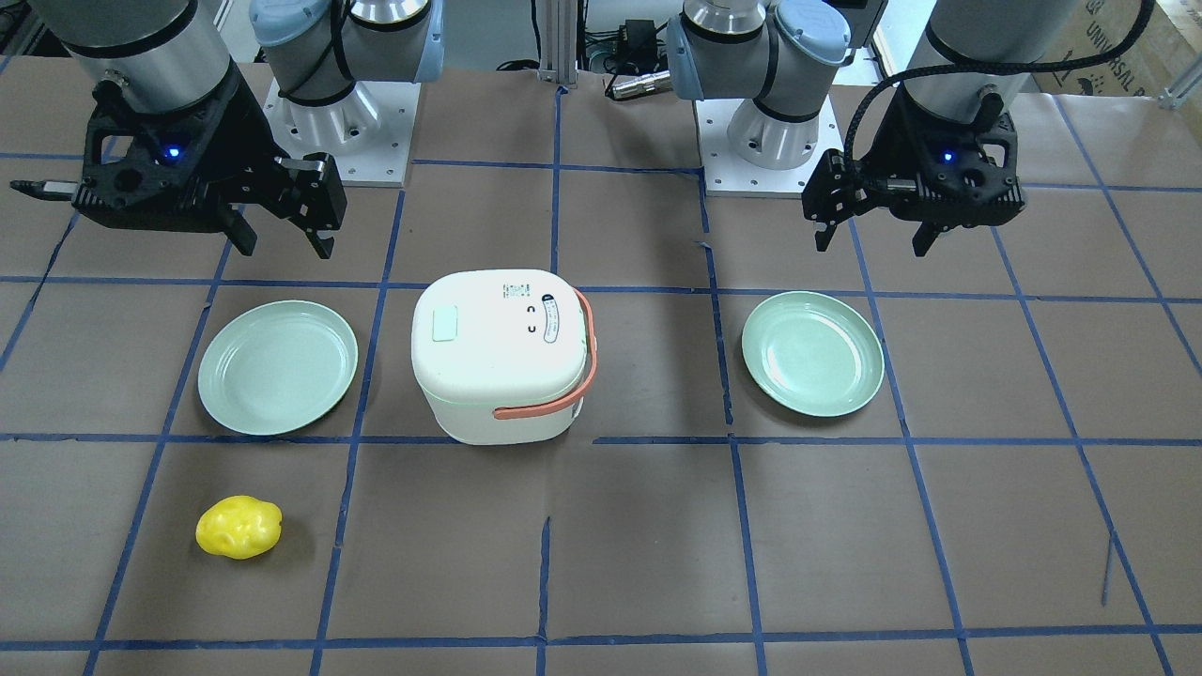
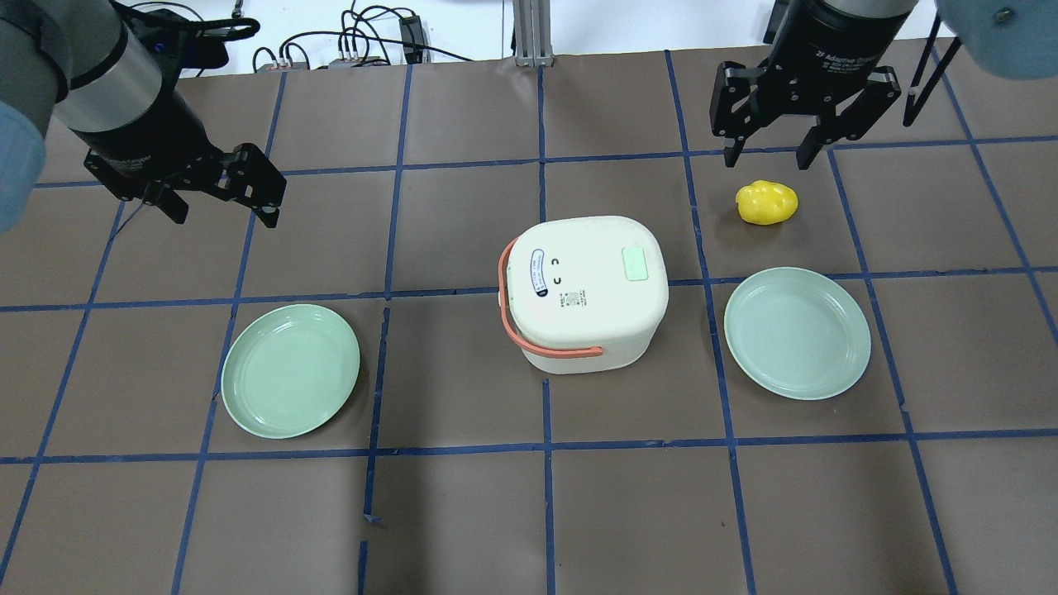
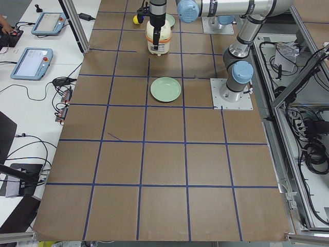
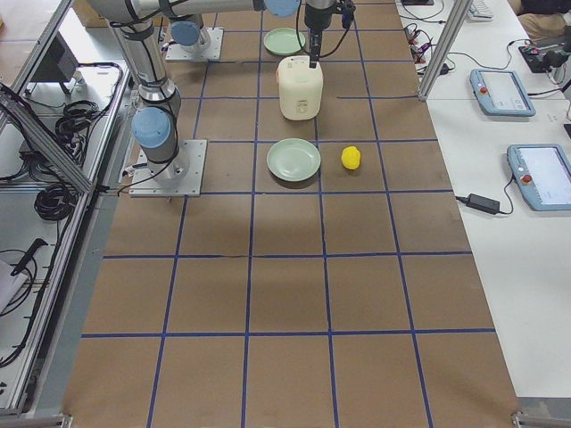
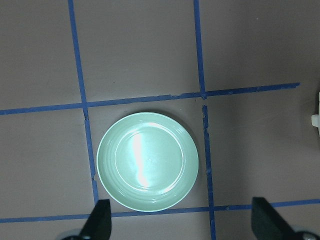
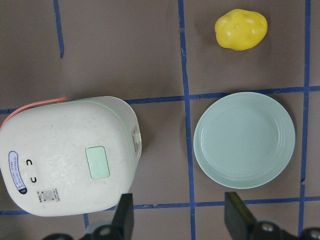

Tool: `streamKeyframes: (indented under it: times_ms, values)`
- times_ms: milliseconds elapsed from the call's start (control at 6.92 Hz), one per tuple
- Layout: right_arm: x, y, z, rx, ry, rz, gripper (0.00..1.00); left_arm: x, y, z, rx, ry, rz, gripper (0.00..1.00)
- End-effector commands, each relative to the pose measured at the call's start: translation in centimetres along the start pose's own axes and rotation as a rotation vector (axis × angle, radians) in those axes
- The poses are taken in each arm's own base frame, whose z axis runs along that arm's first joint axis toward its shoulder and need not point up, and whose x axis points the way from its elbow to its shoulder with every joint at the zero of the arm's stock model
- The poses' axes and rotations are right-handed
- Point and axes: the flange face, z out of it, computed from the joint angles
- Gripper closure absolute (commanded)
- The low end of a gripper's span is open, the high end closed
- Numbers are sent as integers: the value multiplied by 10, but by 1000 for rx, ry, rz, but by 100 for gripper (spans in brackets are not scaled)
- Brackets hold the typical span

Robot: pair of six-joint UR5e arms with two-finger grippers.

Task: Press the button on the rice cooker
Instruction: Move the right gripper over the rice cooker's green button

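The white rice cooker with an orange handle stands mid-table, also in the front view and the right wrist view. A pale green rectangular button sits on its lid, toward my right side. My left gripper is open and empty, raised well to the cooker's left. My right gripper is open and empty, raised to the cooker's right. Neither touches the cooker.
A green plate lies left of the cooker, below my left gripper. A second green plate lies to its right. A yellow lumpy object lies beyond that plate.
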Motion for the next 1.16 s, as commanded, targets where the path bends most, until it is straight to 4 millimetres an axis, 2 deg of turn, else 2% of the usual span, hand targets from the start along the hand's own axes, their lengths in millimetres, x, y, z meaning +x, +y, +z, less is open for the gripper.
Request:
streamKeyframes:
  times_ms: [0, 722, 1011]
  values:
    - [-7, 6, 1, -30, -47, -3, 93, 0, 0, 0, 0, 0, 0, 0]
    - [-8, 23, -4, -84, -43, 31, 96, 0, 0, 0, 0, 0, 0, 0]
    - [-45, 35, 2, -85, -38, -6, 97, 0, 0, 0, 0, 0, 0, 0]
